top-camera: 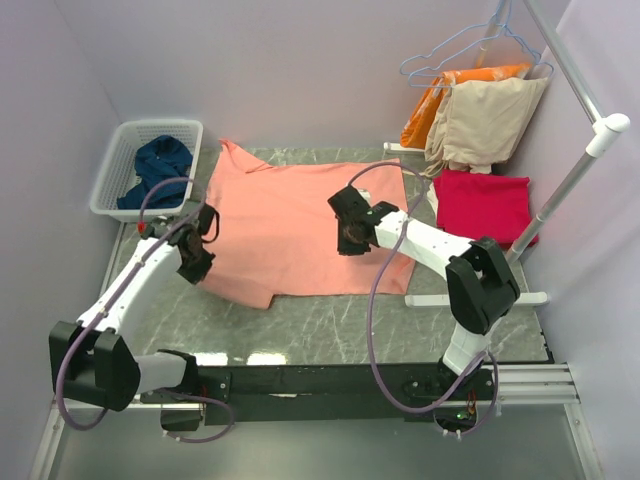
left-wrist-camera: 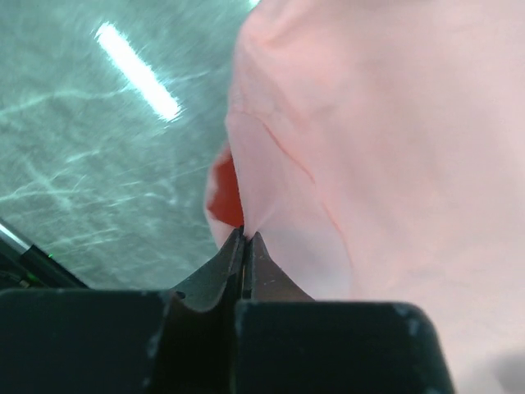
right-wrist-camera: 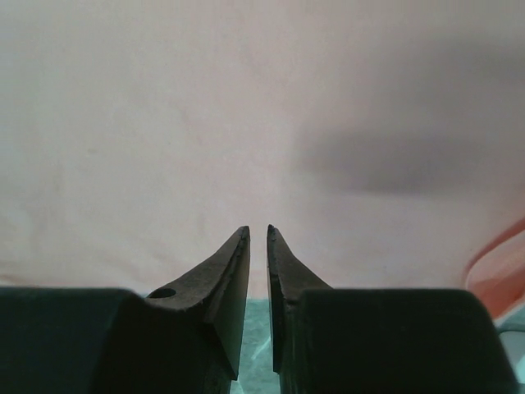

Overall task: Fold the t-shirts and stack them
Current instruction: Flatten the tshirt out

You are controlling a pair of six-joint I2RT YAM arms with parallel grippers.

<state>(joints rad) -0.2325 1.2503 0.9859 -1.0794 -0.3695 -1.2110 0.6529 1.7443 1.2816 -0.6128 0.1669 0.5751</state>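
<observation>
The salmon-pink t-shirt (top-camera: 290, 215) lies spread flat across the middle of the grey marble table (top-camera: 330, 325). My left gripper (top-camera: 195, 262) is at the shirt's left edge. In the left wrist view the left gripper (left-wrist-camera: 244, 234) is shut on a pinched fold of the pink t-shirt (left-wrist-camera: 385, 164). My right gripper (top-camera: 350, 236) hovers over the shirt's right half. In the right wrist view the right gripper (right-wrist-camera: 257, 230) shows a narrow gap with nothing in it, above the pink t-shirt (right-wrist-camera: 205, 123). The crimson-red t-shirt (top-camera: 485, 205) lies folded at the right. The navy-blue t-shirt (top-camera: 160, 165) is bunched in a basket.
A white mesh basket (top-camera: 112, 180) stands at the back left. A white clothes rack (top-camera: 575, 170) leans over the right side, with an orange garment (top-camera: 425, 115) and a beige garment (top-camera: 485, 120) hanging from it. Its base bar (top-camera: 475, 298) lies by the right arm.
</observation>
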